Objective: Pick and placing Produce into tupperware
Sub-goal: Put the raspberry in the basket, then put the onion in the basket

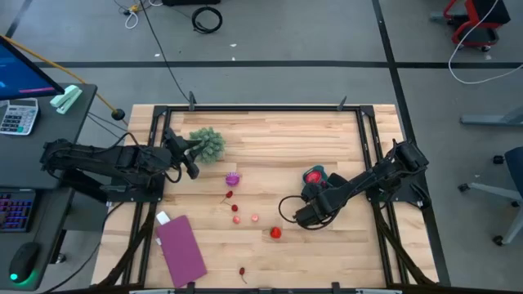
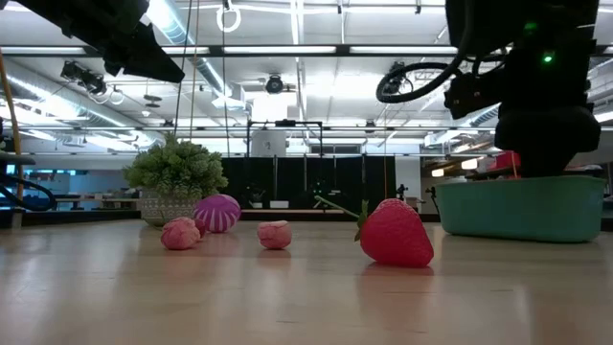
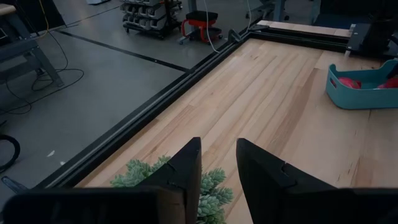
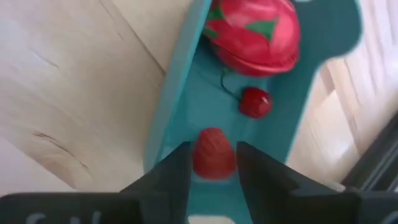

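Nearest the front table edge, a small dark-red stemmed toy fruit (image 1: 243, 273) is seen lying loose, with a flat purple rectangle (image 1: 181, 247) beside it to the left. Further in, a red toy strawberry (image 1: 275, 233), two small pink toy pieces (image 1: 236, 219) (image 1: 254, 218), a small red stemmed piece (image 1: 230, 195) and a purple striped ball (image 1: 233, 179) are scattered on the wooden table (image 1: 327, 261), all outside the tub. The small teal-green rectangular plastic tub (image 1: 320, 175) sits on the right side; in the right wrist view a large red toy fruit with a green leaf mark (image 4: 252, 31) and a small red cherry with a stem (image 4: 255, 102) are seen resting in it. The right pincer (image 4: 213, 163) is held over the tub, a red berry-like piece (image 4: 214, 153) lying between its fingers; whether it is gripped or already let go cannot be told. The left pincer (image 3: 219, 163) is parked over the bushy green leafy clump (image 1: 207, 142) at the far left, fingers slightly parted, nothing held. Progress is judged as under half: two pieces in, a third at the point of drop, about six left on the table.
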Tool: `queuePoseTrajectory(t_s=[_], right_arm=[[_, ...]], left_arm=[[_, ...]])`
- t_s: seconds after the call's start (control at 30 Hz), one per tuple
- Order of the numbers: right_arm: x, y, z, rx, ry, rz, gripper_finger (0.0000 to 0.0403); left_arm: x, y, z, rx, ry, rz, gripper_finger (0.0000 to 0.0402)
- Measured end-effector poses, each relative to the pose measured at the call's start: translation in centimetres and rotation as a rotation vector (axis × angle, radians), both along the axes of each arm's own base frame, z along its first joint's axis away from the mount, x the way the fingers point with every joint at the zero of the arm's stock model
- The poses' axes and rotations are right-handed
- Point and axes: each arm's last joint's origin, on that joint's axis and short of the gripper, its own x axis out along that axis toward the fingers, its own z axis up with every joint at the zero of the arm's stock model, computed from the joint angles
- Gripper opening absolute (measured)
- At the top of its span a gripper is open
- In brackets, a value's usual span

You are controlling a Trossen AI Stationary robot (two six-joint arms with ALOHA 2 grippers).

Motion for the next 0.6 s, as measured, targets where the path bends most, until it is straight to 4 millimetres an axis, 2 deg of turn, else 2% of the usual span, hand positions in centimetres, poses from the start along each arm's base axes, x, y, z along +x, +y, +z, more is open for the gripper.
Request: queuePoseTrajectory(t_s=[0.3, 0.43, 0.6], right_arm=[[0.8, -1.0, -0.1, 0.007, -0.012, 0.037, 0.0183], [1.0, -1.4, 0.1, -0.019, 0.002, 0.089, 0.0187], [2.3, -1.8, 1.4, -0.065, -0.044, 0.142, 0.0186]], left_arm=[[0.0, 0.0, 0.0, 0.000, 0.000, 0.001, 0.0107], [0.0, 0.0, 0.0, -0.007, -0.011, 0.003, 0.0107], [0.2, -0.1, 0.4, -0.065, -0.076, -0.027, 0.0107]])
